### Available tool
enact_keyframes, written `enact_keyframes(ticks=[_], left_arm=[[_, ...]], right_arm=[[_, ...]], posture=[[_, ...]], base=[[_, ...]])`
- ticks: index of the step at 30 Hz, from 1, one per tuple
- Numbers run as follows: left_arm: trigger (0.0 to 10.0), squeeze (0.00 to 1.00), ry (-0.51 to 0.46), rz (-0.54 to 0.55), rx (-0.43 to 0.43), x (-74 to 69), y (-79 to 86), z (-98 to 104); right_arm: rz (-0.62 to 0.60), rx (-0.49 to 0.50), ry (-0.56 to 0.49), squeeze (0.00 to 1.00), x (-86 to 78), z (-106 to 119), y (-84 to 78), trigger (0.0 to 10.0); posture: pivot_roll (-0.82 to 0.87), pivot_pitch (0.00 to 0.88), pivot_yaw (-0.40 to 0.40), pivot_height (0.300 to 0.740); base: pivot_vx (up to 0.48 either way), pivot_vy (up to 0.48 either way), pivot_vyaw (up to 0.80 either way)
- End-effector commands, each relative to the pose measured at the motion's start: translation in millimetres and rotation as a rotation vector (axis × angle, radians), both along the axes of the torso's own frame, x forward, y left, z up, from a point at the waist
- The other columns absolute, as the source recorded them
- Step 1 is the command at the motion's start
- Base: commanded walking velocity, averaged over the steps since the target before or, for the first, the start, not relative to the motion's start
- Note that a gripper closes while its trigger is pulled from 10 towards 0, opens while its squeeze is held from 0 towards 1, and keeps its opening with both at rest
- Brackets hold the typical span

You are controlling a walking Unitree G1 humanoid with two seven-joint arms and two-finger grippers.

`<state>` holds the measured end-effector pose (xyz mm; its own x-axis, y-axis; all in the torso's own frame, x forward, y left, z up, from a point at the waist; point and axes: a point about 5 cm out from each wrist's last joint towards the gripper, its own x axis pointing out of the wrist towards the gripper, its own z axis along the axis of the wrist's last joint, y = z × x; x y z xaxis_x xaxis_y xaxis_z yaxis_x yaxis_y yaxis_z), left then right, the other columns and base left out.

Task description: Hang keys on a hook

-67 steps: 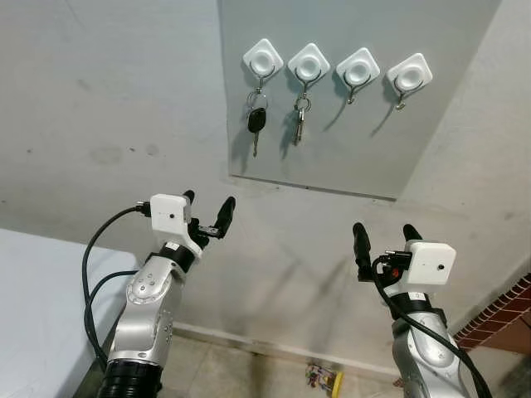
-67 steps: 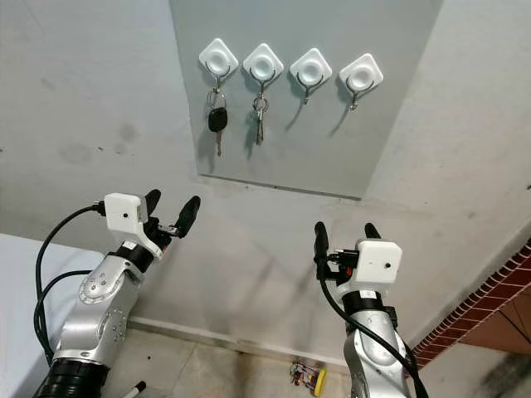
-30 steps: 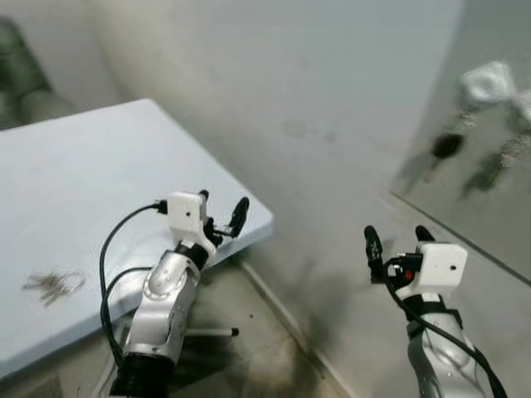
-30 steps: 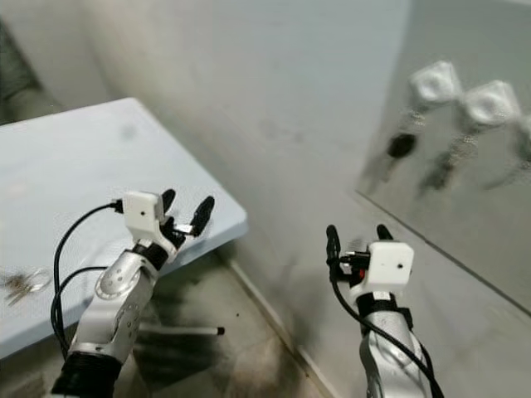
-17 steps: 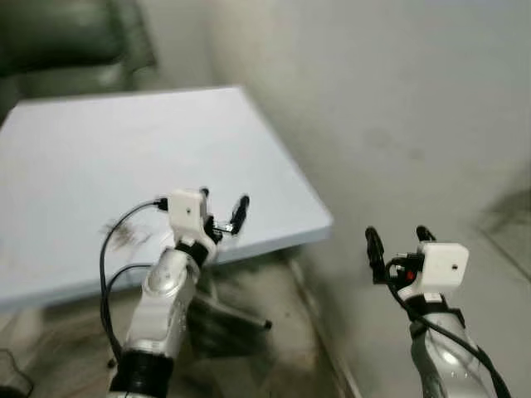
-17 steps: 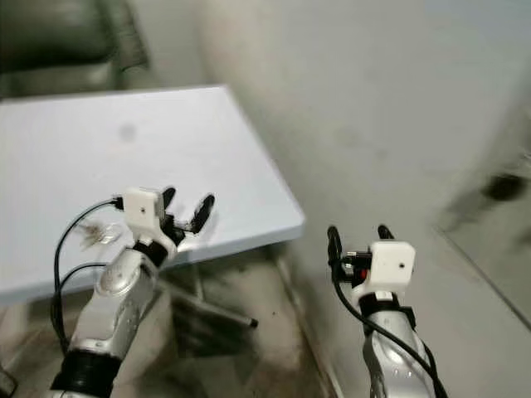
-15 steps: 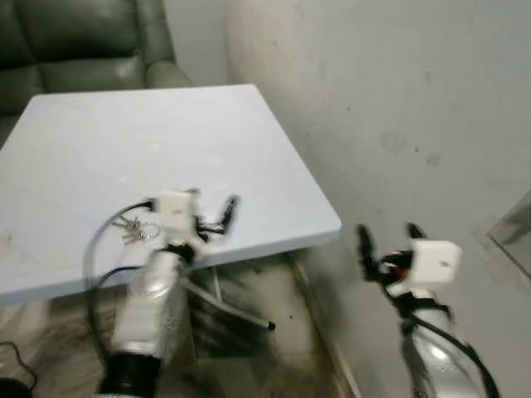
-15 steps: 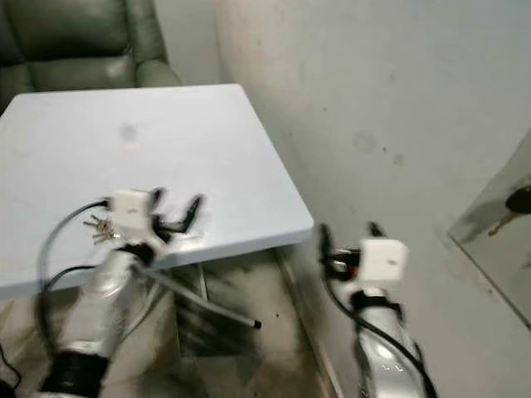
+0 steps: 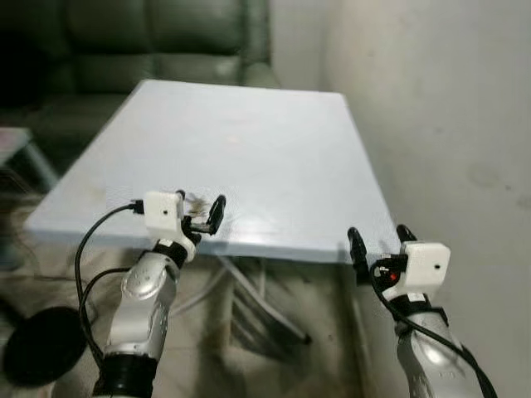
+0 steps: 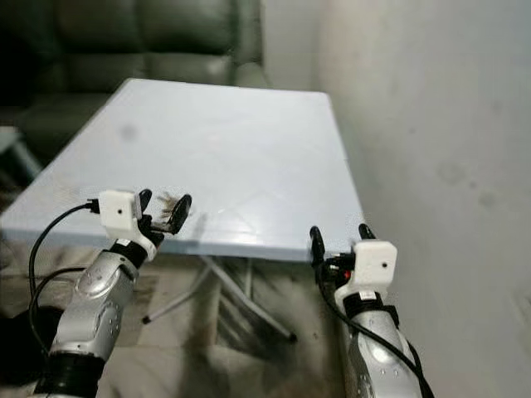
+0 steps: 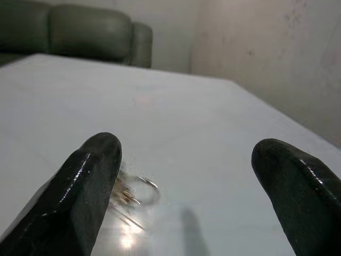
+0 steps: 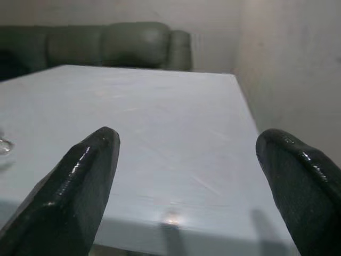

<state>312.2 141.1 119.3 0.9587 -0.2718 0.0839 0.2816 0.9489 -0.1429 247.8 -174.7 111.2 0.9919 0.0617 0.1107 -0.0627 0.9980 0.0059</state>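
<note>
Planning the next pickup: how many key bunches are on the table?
1: the key bunch lies on the table near its front edge, just ahead of the open left gripper.

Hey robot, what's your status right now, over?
Left tool open, poised over keys on table. Right tool open, holding nothing, off table's near corner. Nothing between left tool and keys.

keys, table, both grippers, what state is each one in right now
keys: lying flat on the table, not gripped
table: upright, top bare apart from the keys
left gripper: jaws open, over the table's near edge by the keys
right gripper: jaws open, holding nothing, off the table's near corner
</note>
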Motion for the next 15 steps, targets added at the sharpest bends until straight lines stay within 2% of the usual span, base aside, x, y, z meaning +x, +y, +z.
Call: enact_keyframes(ticks=[1, 9, 15], left_arm=[[10.0, 0.00, -0.014, -0.016, 0.005, 0.7, -2.3, 4.8], [10.0, 0.00, 0.003, 0.020, -0.029, 3.6, 4.8, 6.0], [10.0, 0.00, 0.018, 0.031, -0.008, 4.7, 6.3, 4.7]], right_arm=[[-0.020, 0.008, -0.007, 0.00, -0.7, 1.4, -4.4, 10.0], [-0.027, 0.011, -0.008, 0.00, -0.5, 1.9, -7.2, 10.0], [-0.022, 0.017, -0.008, 0.00, -0.1, 2.3, -5.0, 10.0]], posture=[[-0.04, 0.000, -0.029, 0.740], [-0.03, 0.000, -0.030, 0.740], [-0.03, 0.000, -0.031, 0.740]], base=[[0.000, 0.000, 0.00], [0.000, 0.000, 0.00], [0.000, 0.415, 0.00]])
